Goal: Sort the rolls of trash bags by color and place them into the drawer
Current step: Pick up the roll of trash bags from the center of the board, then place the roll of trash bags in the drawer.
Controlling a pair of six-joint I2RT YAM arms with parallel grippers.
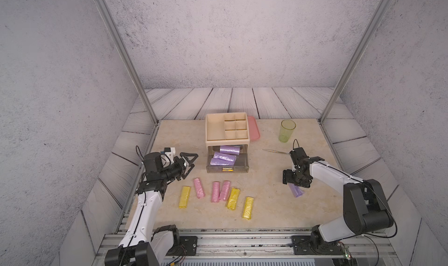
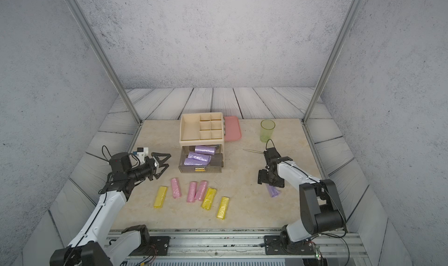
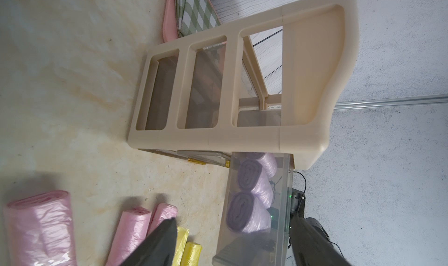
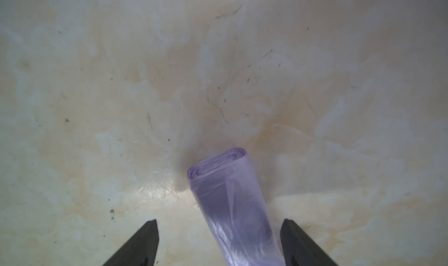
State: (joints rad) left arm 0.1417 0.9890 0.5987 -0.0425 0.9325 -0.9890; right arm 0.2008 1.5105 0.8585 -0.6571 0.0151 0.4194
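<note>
Looking down in both top views, three purple rolls (image 1: 224, 156) lie in the open drawer (image 1: 228, 170). Three pink rolls (image 1: 215, 192) and three yellow rolls (image 1: 233, 198) lie on the table (image 1: 266, 211), so most of the job is left. The left gripper (image 1: 190, 161) hangs open beside the drawer, holding nothing. The left wrist view shows the pink rolls close by. In the right wrist view, the right gripper (image 4: 220, 222) is spread wide around the last purple roll (image 4: 232, 204), not squeezing it yet.
</note>
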